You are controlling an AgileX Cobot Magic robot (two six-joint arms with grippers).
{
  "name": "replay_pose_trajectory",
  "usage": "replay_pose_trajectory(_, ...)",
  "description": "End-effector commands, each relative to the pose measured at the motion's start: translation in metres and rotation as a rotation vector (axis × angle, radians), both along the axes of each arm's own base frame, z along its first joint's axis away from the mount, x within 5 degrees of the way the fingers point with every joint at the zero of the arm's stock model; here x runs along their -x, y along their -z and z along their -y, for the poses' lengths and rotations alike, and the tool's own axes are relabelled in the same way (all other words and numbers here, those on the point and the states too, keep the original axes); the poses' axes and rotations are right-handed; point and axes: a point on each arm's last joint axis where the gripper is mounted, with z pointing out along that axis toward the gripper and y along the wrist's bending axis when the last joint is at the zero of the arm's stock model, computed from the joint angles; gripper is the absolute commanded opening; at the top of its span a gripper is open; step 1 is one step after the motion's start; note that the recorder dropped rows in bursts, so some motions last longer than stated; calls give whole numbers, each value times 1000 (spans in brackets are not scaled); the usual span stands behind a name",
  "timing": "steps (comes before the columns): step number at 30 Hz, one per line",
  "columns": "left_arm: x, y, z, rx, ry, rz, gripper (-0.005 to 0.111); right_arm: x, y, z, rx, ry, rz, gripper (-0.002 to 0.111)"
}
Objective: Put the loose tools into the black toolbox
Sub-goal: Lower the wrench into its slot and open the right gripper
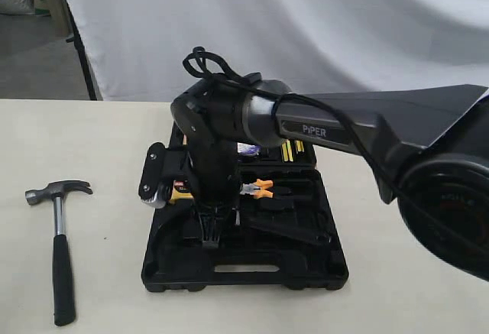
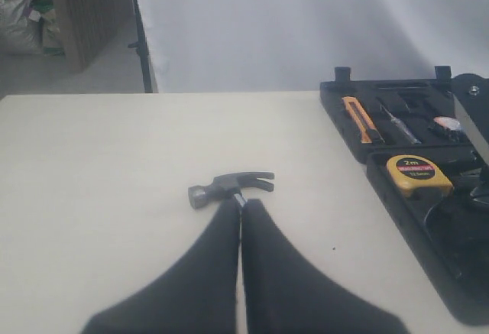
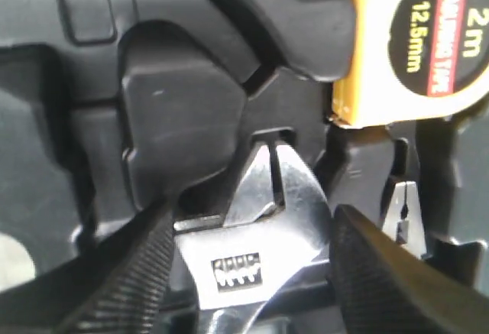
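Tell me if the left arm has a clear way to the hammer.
Probably yes. The hammer lies on the table just ahead of the left gripper, nothing visible between; its shut fingers would need opening first.

The left gripper [image 2: 242,201] hangs with its black fingers pressed together, just short of the claw hammer [image 2: 229,187] lying on the cream table [image 2: 99,181]. Off to one side, the open black toolbox [image 2: 428,235] holds a yellow tape measure [image 2: 419,173] and an orange utility knife [image 2: 359,118].

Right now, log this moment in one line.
right claw: gripping wrench over toolbox | left claw: shut, empty | hammer: on table
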Motion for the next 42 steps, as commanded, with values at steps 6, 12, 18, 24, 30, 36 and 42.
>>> replay_pose_trajectory(6, 0, 0, 0, 8, 6, 3, 1, -3, -1, 4, 71, -179, 18, 0)
replay_pose_trajectory(12, 0, 0, 0, 8, 6, 3, 1, -3, 0, 2, 60, -188, 23, 0)
replay_pose_trajectory(18, 0, 0, 0, 8, 6, 3, 1, -5, 9, 0, 55, -192, 22, 0)
replay_pose_trajectory(24, 0, 0, 0, 8, 6, 3, 1, -4, 13, -1, 62, -192, 15, 0)
replay_pose_trajectory(30, 0, 0, 0, 8, 6, 3, 1, -4, 13, -1, 52, -174, 16, 10)
replay_pose_trajectory(36, 0, 0, 0, 8, 6, 3, 1, -2, 14, -2, 36, -156, -11, 64)
replay_pose_trajectory(42, 0, 0, 0, 8, 6, 3, 1, -1, -12, -5, -60, -110, 27, 68)
